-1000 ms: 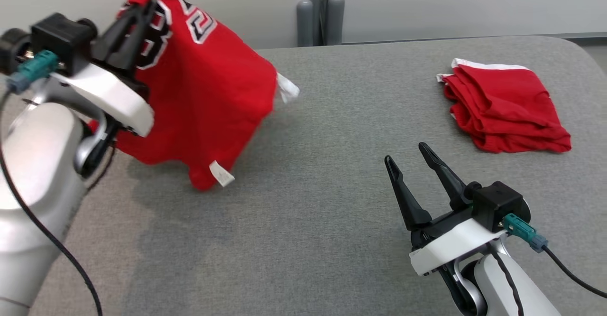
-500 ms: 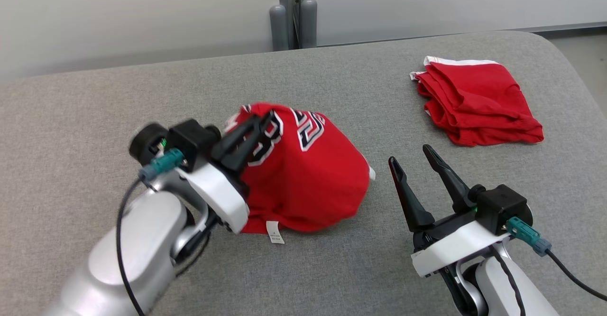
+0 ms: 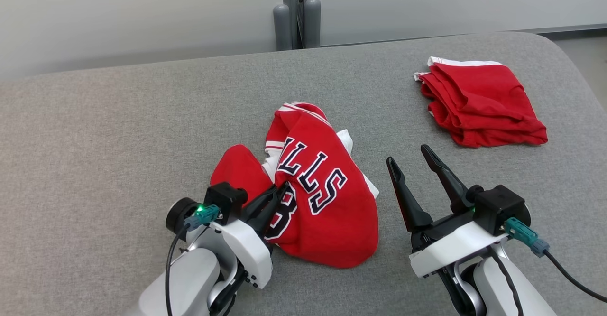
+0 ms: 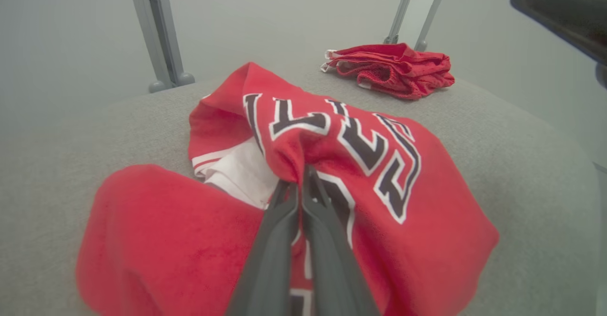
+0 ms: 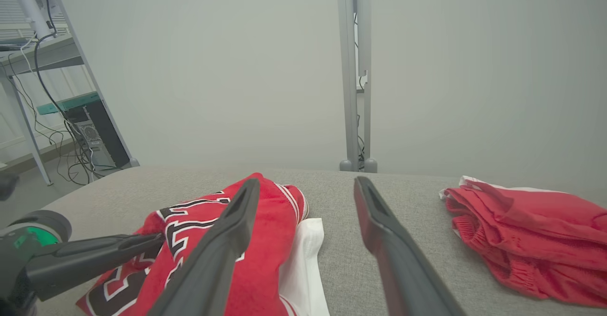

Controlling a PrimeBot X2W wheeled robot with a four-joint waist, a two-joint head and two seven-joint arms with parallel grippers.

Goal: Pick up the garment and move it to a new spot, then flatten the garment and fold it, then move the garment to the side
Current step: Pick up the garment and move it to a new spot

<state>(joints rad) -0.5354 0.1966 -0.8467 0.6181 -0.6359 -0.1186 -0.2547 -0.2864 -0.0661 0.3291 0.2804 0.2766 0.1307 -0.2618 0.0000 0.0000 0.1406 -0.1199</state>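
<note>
A: Jersey (image 3: 327,211) heaped mid-way along grey table (image 3: 118,140); one fold pinched in clenched left gripper (image 3: 279,193).

B: Right gripper (image 3: 407,153) spread wide, empty, just beside. Risk?

A: With a single pinch point, probably dragging the bunch instead of flattening it. Or snagging on release, or straying toward folded shorts (image 3: 483,107).

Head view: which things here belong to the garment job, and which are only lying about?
Job: red jersey, pinched by the shut left gripper; open right gripper beside it; grey table.
Lying about: folded red cloth at the far right; grey post behind the table.
</note>
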